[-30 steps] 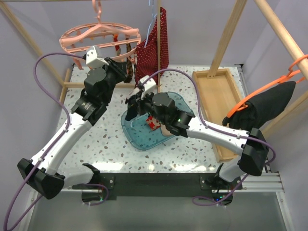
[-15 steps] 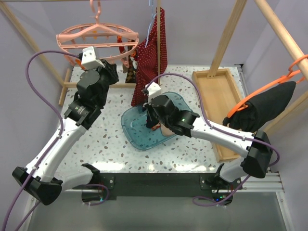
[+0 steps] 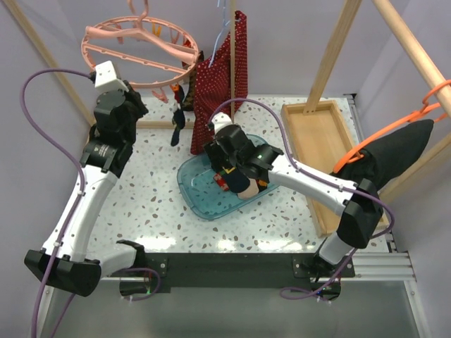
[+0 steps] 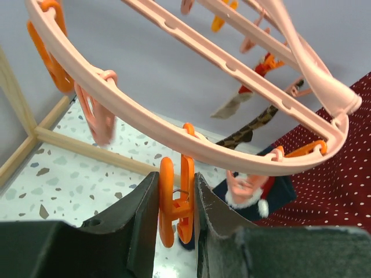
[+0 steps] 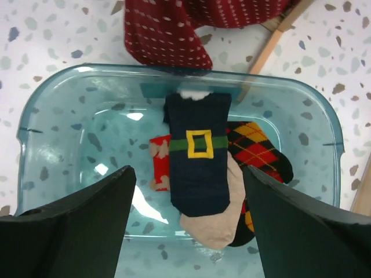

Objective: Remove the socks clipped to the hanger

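The salmon-pink ring hanger (image 3: 141, 53) hangs at the back left, and its rim (image 4: 232, 145) crosses the left wrist view. My left gripper (image 4: 175, 179) (image 3: 135, 102) is shut on an orange clip (image 4: 179, 208) under that rim. Still clipped are a navy sock with a red-and-white cuff (image 4: 255, 194) (image 3: 177, 121), an argyle sock (image 4: 249, 127) and a pale sock (image 4: 232, 104). My right gripper (image 5: 188, 174) (image 3: 225, 172) hangs open over the teal tub (image 5: 35, 133). In the tub lie a navy sock with a yellow buckle (image 5: 197, 162), an argyle sock (image 5: 255, 145), a beige sock (image 5: 214, 226) and a red piece (image 5: 159, 162).
A red white-dotted garment (image 3: 215, 91) hangs right of the ring hanger and drapes to the tub's far edge (image 5: 168, 35). A wooden tray (image 3: 317, 141) lies at the right. An orange hanger with black cloth (image 3: 394, 151) hangs on the right rail. Wooden posts frame the table.
My right gripper has opened and the navy buckle sock now lies in the tub. My left arm has swung left along the ring, which has tilted.
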`<action>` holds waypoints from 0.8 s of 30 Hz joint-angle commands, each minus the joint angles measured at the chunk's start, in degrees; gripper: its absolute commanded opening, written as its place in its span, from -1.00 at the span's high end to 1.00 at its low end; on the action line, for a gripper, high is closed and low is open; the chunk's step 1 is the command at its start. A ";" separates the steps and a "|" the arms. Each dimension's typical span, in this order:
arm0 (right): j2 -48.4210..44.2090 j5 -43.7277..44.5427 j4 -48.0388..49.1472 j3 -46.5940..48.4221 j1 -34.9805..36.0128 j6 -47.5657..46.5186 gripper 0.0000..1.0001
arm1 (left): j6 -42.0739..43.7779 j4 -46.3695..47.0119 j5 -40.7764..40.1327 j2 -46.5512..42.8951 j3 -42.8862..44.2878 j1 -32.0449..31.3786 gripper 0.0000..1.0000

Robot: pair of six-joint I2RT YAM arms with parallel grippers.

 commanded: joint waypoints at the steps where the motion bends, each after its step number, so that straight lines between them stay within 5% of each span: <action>1: 1.85 -2.83 -1.65 8.70 1.60 -4.76 -0.67 | 2.73 0.99 -0.94 -1.66 4.25 0.81 1.00; 4: 4.40 -4.58 -2.98 15.47 2.40 -6.79 -0.74 | 3.17 0.81 -0.94 -1.83 5.04 0.90 1.00; 10: 5.90 -19.52 14.76 16.80 2.75 -4.87 -0.71 | 3.87 0.46 -0.59 -1.92 6.80 0.90 1.00; 16: 14.59 -14.21 23.13 22.42 2.84 -2.84 -0.44 | 4.49 -0.86 -0.41 -1.04 8.82 0.90 1.00; 24: 19.35 -9.78 22.95 26.47 2.14 -5.12 -0.52 | 5.11 -2.09 -1.29 -0.52 11.11 0.90 1.00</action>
